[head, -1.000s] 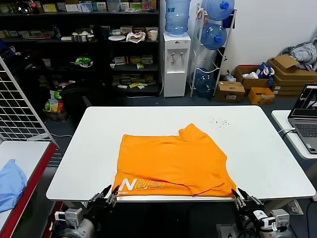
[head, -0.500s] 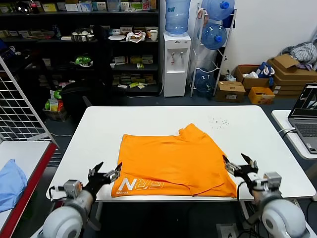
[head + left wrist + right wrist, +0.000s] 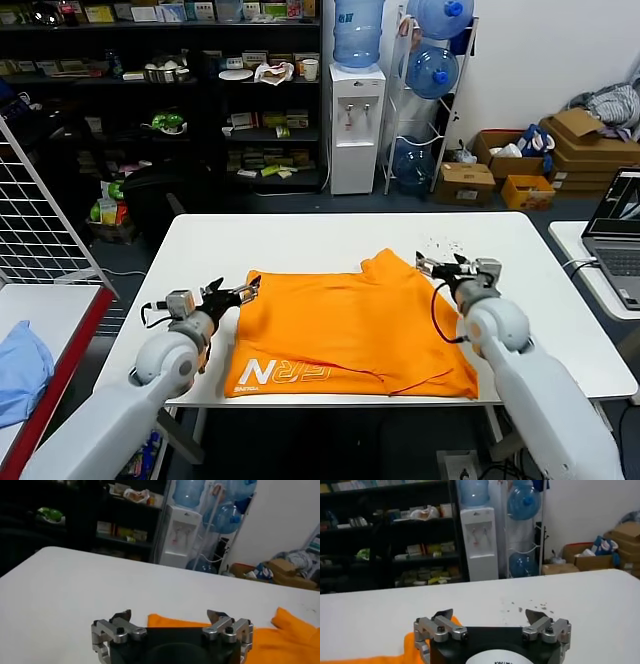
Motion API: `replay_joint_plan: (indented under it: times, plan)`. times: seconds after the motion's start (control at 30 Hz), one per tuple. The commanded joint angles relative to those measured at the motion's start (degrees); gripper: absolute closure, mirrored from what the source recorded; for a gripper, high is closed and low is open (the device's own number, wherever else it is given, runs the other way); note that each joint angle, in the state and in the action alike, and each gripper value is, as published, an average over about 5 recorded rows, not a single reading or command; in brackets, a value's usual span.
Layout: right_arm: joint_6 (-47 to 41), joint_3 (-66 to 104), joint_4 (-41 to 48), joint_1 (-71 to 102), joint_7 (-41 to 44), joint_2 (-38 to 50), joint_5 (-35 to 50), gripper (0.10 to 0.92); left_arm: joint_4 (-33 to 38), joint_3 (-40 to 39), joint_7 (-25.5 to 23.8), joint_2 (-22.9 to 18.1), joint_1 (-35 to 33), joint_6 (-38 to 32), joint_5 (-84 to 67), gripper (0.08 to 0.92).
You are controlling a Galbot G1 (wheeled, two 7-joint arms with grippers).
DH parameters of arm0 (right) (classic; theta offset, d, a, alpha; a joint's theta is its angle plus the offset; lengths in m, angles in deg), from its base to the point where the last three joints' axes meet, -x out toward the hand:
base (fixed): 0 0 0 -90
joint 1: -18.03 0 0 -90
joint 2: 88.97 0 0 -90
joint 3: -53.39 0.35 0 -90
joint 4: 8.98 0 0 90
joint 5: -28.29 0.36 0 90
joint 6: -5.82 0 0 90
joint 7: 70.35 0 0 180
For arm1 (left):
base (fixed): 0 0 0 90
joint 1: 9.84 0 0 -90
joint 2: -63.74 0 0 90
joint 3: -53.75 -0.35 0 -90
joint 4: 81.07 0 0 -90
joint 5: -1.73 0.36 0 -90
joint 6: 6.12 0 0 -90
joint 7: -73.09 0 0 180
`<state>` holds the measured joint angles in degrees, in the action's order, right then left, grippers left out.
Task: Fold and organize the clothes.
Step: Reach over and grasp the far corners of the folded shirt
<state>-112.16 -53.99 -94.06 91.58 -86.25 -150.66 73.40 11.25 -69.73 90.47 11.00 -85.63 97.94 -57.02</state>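
The orange T-shirt lay folded on the white table, lettering near the front edge. My left gripper hovered spread at its far-left corner, my right gripper spread at its far-right corner.

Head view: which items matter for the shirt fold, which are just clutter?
In the job:
- orange T-shirt, flat on the white table
- left gripper, open at its far left corner
- right gripper, open by its far right corner

Lying about:
- light blue cloth on the side table
- laptop
- water dispenser
- cardboard boxes
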Motion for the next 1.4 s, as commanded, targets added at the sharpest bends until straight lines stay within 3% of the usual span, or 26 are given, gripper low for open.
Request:
replay_joint_plan:
  times: [0.03, 0.33, 1.03, 1.17, 1.4]
  plan:
    - [-3.1, -6.7, 15.7, -12.1, 0.8, -6.3, 0.3, 0.104, -16.3, -7.9, -1.8, -6.0, 12.2, 1.7, -1.0, 0.079]
    - [-5.5, -6.0, 17.4, -12.0, 1.2, -7.1, 3.6, 0.104, -16.5, -10.0, -1.3, -6.1, 11.8, 3.3, -1.3, 0.079]
    - [-6.3, -7.3, 19.1, -12.1, 1.8, -8.1, 0.6, 0.104, -20.2, -10.8, -1.2, -7.8, 12.8, 2.1, 2.8, 0.081]
    - [-6.2, -7.4, 18.9, -12.0, 1.8, -8.0, 0.7, 0.147, -20.8, -10.9, -1.3, -7.8, 12.8, 1.6, 3.4, 0.151]
    - [-6.1, -7.5, 18.2, -11.6, 1.8, -7.9, 0.8, 0.347, -19.7, -11.0, -1.2, -7.3, 12.1, 1.6, 3.2, 0.358]
